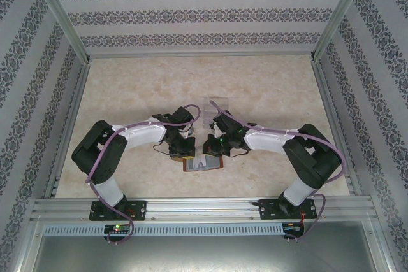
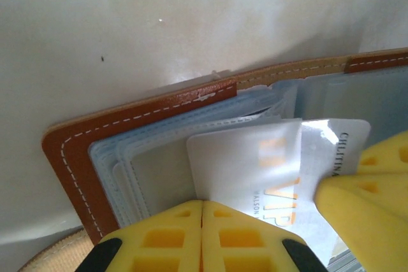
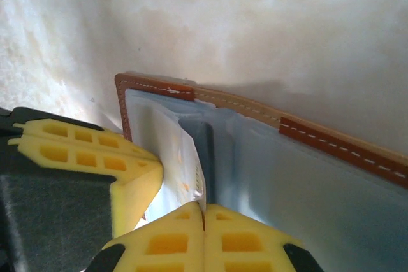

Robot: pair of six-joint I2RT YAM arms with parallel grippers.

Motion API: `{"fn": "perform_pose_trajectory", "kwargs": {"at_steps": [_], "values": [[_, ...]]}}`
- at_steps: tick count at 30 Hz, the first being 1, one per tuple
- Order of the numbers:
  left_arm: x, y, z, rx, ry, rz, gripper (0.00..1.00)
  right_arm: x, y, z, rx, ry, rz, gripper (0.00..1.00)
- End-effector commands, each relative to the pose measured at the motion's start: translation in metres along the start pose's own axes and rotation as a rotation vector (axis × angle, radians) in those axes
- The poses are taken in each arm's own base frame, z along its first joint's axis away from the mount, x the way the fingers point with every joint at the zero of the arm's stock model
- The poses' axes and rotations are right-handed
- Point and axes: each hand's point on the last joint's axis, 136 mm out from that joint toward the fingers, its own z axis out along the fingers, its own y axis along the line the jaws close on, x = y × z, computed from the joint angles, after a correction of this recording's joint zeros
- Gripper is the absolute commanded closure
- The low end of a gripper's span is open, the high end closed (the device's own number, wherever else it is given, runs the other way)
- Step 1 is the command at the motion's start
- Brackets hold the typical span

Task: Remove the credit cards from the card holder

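The card holder (image 1: 203, 162) is found open on the worktop (image 1: 191, 81), near centre. A pale credit card (image 2: 255, 157) stands partly out of its pocket, apparently pinched by the right gripper (image 3: 204, 216), whose jaws are closed on its edge. The left gripper (image 2: 202, 211) is seen with jaws closed, apparently on the card holder. No card is judged fully removed.

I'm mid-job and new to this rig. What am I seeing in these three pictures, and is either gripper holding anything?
These are two robot arms bolted at the near edge of a table, each ending in a yellow two-finger gripper. One picture looks down from above and behind the arms; the other two come from a camera on each wrist. On the table lies an open brown card holder with grey-blue pockets. A white card with orange lettering sticks partway out of it. The left gripper is shut, seemingly holding the card holder. The right gripper is shut too and seems to pinch that card's edge.
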Motion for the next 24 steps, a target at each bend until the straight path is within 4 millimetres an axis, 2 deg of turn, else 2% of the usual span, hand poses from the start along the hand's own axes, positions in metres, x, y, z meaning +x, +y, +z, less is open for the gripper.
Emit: {"fn": "perform_pose_trajectory", "kwargs": {"at_steps": [1,7,13,18,24], "values": [[0.017,0.031,0.010,-0.129,0.055,-0.019,0.93,0.000,-0.011,-0.005,0.055,-0.011,-0.012,0.98],[0.015,0.028,0.007,-0.122,0.045,-0.015,0.93,0.000,-0.029,-0.020,0.178,-0.032,-0.031,1.00],[0.015,0.026,0.006,-0.114,0.044,-0.010,0.93,-0.001,-0.037,-0.035,0.271,-0.047,-0.058,1.00],[0.015,0.024,0.003,-0.109,0.039,-0.005,0.93,-0.002,-0.029,-0.040,0.272,-0.055,-0.072,1.00],[0.015,0.024,0.003,-0.102,0.037,-0.004,0.93,-0.001,-0.013,-0.032,0.250,-0.044,-0.095,1.00]]}}
